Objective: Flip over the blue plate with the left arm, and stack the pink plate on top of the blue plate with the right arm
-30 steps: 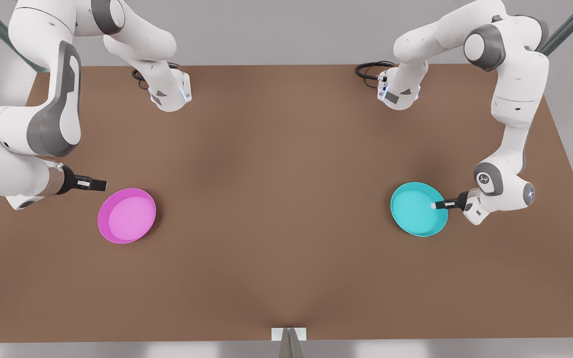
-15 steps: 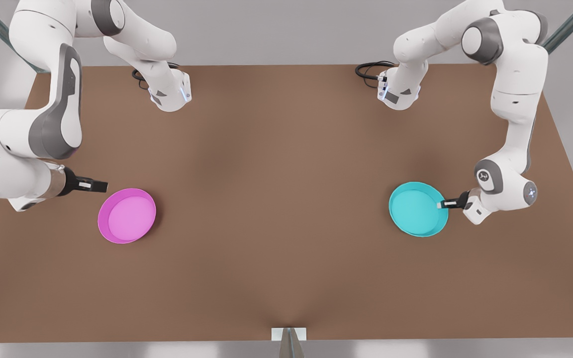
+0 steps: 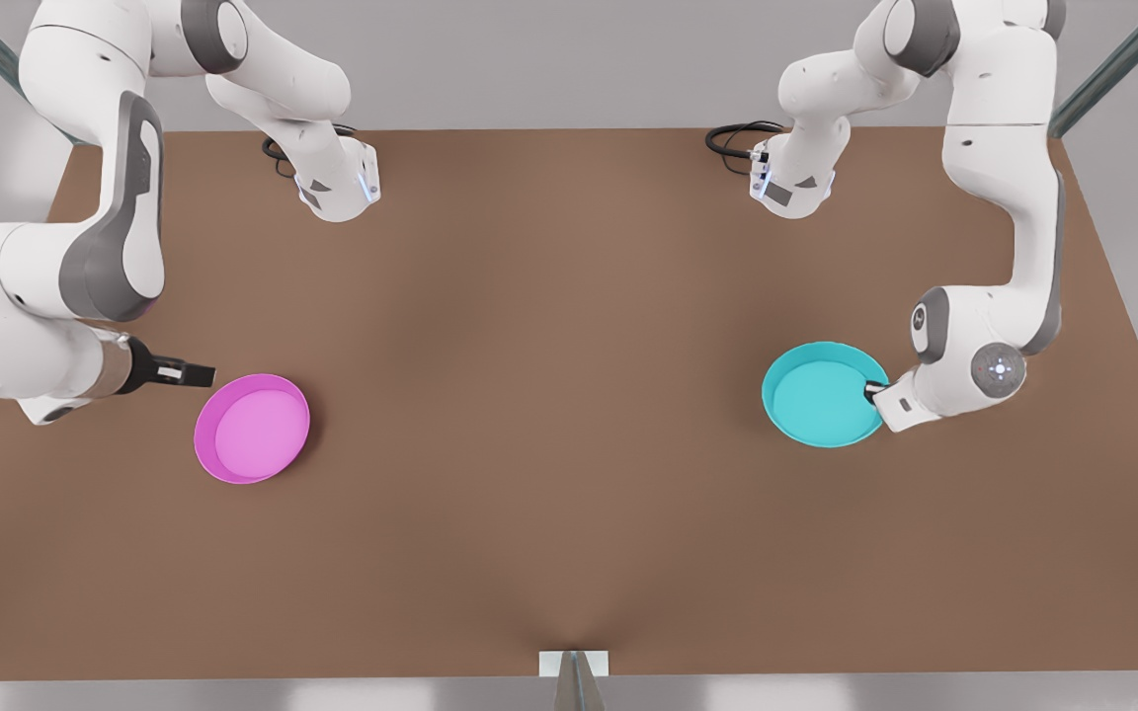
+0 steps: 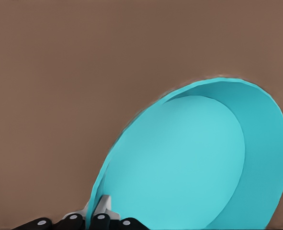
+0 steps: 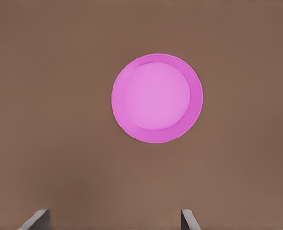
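The left gripper (image 3: 871,391) is clamped on the rim of the blue plate (image 3: 819,395), at the front view's right, and the plate sits tilted with its hollow showing, so the flip is barely begun. The pink plate (image 3: 252,428) lies flat and untouched, well apart at the front view's left (stacking all to do). The right gripper (image 3: 196,374) hovers just beside it, fingers spread. Bare table (image 3: 549,415) lies between the plates, plenty of swing room.
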Robot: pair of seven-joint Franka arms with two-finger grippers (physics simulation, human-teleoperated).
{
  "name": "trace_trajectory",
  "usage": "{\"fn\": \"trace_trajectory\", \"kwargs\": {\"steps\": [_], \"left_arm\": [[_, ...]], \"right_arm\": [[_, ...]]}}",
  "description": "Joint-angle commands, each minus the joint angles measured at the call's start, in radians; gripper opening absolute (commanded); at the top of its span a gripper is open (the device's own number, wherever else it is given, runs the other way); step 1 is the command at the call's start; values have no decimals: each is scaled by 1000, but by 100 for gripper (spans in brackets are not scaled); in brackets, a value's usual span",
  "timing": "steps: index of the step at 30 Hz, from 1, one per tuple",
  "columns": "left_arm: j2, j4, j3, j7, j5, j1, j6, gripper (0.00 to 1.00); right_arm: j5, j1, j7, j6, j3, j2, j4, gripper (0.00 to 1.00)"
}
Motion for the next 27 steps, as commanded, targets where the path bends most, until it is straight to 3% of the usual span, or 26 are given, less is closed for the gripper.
{"fn": "trace_trajectory", "kwargs": {"steps": [1, 5, 12, 21, 24, 27], "left_arm": [[-5, 0, 0, 3, 82, -6, -4, 21], [-17, 11, 6, -2, 249, -74, -24, 21], [-31, 68, 3, -252, 593, -267, -272, 21], [1, 135, -11, -502, 740, -517, -570, 21], [93, 209, -12, -621, 831, -654, -763, 21], [122, 241, -11, -661, 862, -723, -838, 21]], "right_arm": [[0, 0, 0, 0, 0, 0, 2, 100], [1, 0, -2, 11, 0, 5, 4, 100], [0, -2, -3, 11, 0, 6, -3, 100], [-9, -3, -3, -32, 3, -8, -19, 100], [-31, 3, -3, -35, 2, -9, -19, 100], [-17, 7, 5, -34, 9, -8, -10, 100]]}}
